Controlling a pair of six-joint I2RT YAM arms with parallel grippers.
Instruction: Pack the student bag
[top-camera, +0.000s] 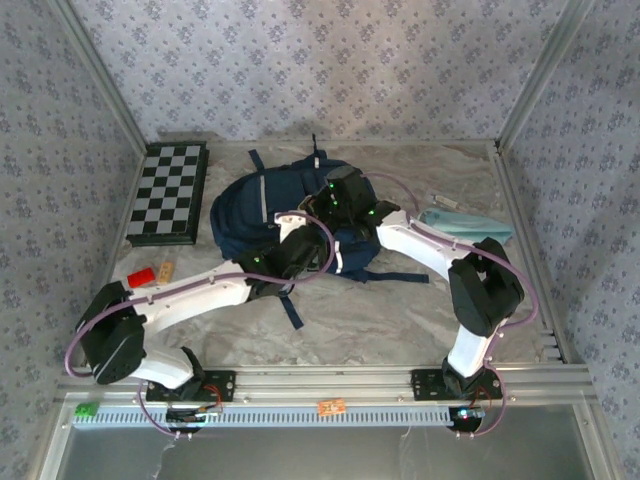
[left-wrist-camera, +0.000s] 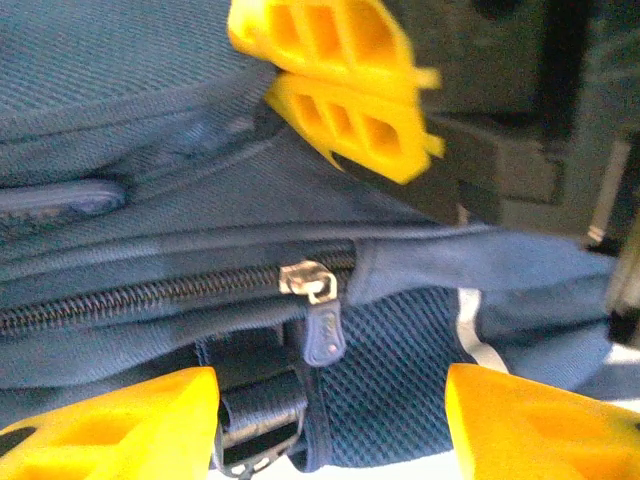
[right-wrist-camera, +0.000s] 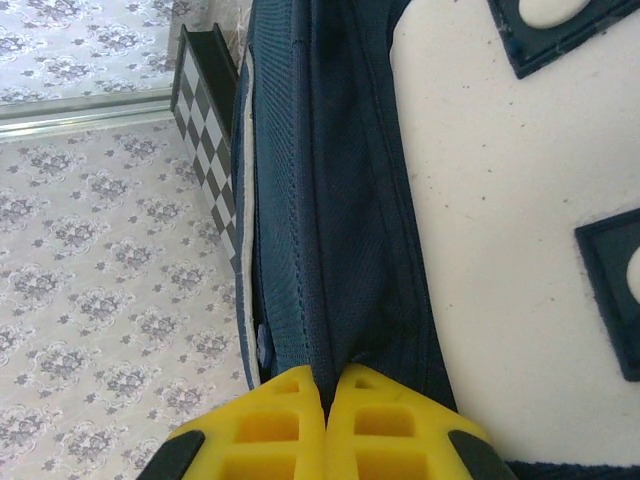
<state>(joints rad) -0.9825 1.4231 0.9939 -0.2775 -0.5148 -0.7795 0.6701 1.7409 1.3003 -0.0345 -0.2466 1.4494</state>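
We see a marbled tabletop (top-camera: 400, 320) walled by patterned wallpaper (top-camera: 350, 60), with the student bag (top-camera: 240, 205) lying toward its far middle beside a chessboard (top-camera: 168, 192). The left wrist view adds the bag's zipper pull (left-wrist-camera: 322, 335) (navy) between the parted fingers (left-wrist-camera: 120, 420) of the left end effector (left-wrist-camera: 332, 390). The right wrist view shows the right end effector (right-wrist-camera: 323, 395) pinched on a fabric fold.

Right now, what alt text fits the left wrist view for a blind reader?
A zipper pull on the navy student bag sits between the open yellow fingers of the left hand; above, the right hand pinches fabric.
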